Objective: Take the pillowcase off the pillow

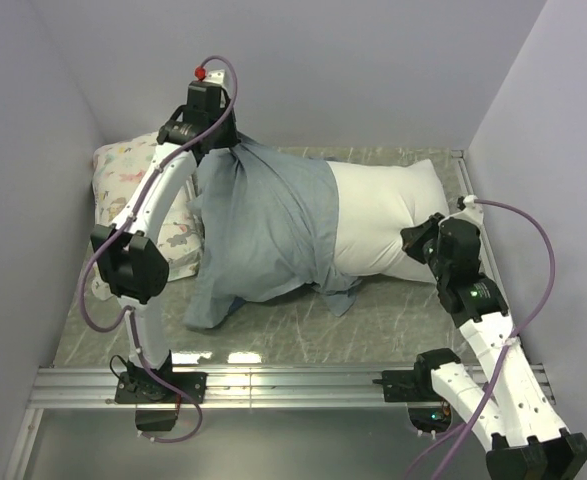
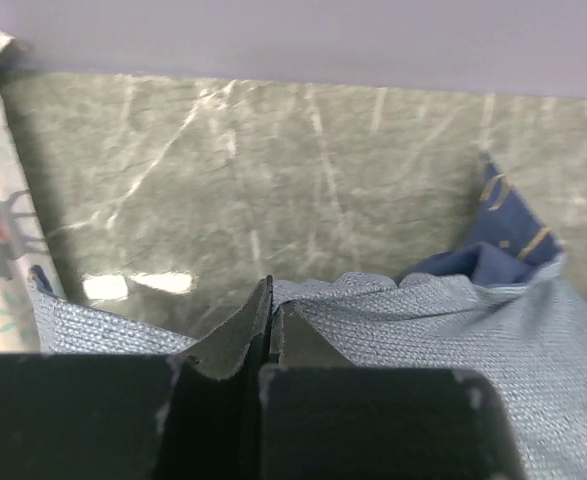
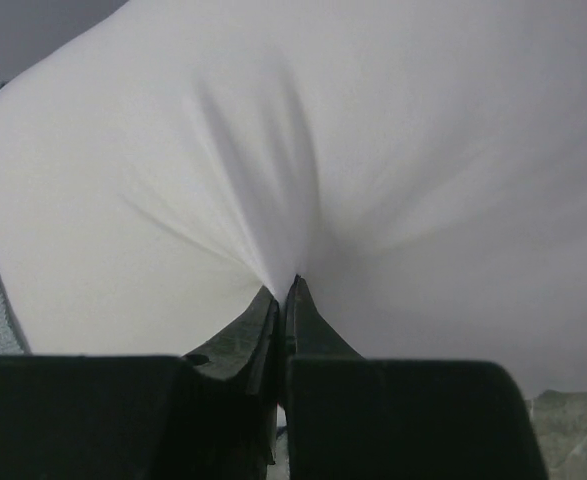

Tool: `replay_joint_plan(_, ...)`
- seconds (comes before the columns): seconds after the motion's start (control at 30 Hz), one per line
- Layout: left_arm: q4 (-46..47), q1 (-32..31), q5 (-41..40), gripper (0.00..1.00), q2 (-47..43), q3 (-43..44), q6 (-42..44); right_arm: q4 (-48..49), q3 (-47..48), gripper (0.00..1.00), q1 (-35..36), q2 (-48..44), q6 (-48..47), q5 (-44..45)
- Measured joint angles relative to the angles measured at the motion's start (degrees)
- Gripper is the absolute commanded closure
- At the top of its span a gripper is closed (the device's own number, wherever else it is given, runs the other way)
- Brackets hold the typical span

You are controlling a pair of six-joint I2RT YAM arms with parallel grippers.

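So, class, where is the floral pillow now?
Top view: the floral pillow lies in the far left corner, under the left arm, beside the pillowcase.

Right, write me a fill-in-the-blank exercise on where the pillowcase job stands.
The left pincer is ____ on the pillowcase. The right pincer pinches the pillow, whose fabric is plain ____. In the top view the pillow's uncovered end lies toward the ____ pincer. The smaller pillow has a ____ print.
Missing: shut, white, right, floral.
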Motion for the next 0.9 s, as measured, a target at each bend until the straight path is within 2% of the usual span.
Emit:
replay_joint_plan(0.33,3.08,1.05,9.68,1.0,-1.55,-7.8,0.87,-2.38,1.14,1.0,0.63,3.43,-2.05,-1.25)
replay_joint_plan(0.43,3.78,-0.63,9.64,1.0,-0.39,-7.72,1.81,-2.93,1.14,0.77,2.62,4.66,-3.13,-0.83)
replay_joint_plan(0.47,4.02,-1.31,9.57,0.99,0.15,-7.45,2.12,-3.02,1.2,0.55,3.87,5.07,-3.72,-0.02)
replay_joint_plan(0.5,4.15,-1.84,9.51,0.96,0.63,-6.99,2.23,-3.04,1.29,0.45,4.96,5.42,-4.11,0.79)
replay_joint_plan(0.53,4.24,-2.38,9.46,0.91,1.27,-6.27,2.38,-3.06,1.51,0.37,6.58,5.75,-5.03,1.84)
replay_joint_plan(0.57,4.39,-2.84,9.22,0.74,1.77,-5.64,2.56,-3.17,1.99,0.29,8.55,5.99,-5.97,3.02)
replay_joint_plan(0.63,4.92,-3.5,8.61,0.6,2.14,-5.09,2.95,-3.45,3.43,0.22,12.57,6.56,-7.8,5.55)
replay_joint_plan(0.67,5.27,-3.74,7.93,0.45,2.14,-5.09,2.99,-3.67,4.09,0.2,15.1,6.8,-8.39,6.69)
replay_joint_plan(0.77,6.6,-4.5,5.35,0.28,1.79,-5.05,3.28,-4.15,4.83,0.17,20.39,7.41,-9.62,10.78)
replay_joint_plan(0.9,7.04,-5.9,0.0,0.21,-1.57,-6.8,3.61,-5.44,1.66,0.16,24.28,6.88,-9.22,13.77)
